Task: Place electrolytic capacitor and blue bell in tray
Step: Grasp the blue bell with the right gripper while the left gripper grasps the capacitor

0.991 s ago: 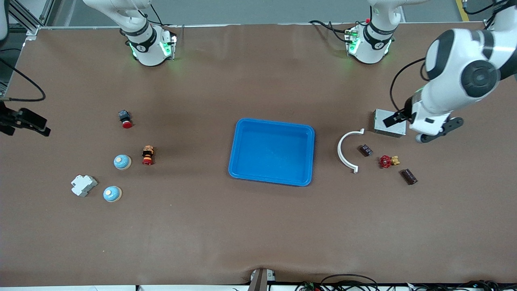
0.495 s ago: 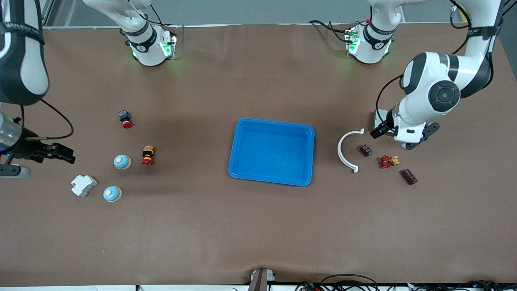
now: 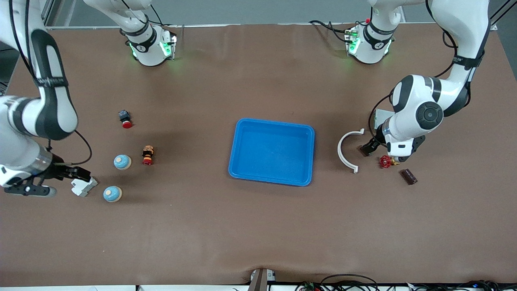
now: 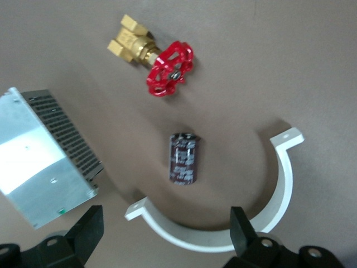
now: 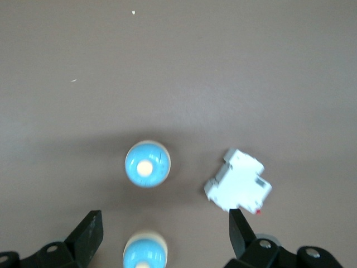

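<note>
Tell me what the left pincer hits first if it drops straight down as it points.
Probably the electrolytic capacitor: it lies centred ahead of the open left pincer, though the white curved bracket sits close by.

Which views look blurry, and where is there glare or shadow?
Left wrist view: slightly soft, glare on the metal box, soft shadow beside the capacitor. Right wrist view: soft, a dim shadow band around the bells. Front view: sharp, evenly lit, faint shadows beside the tray.
</note>
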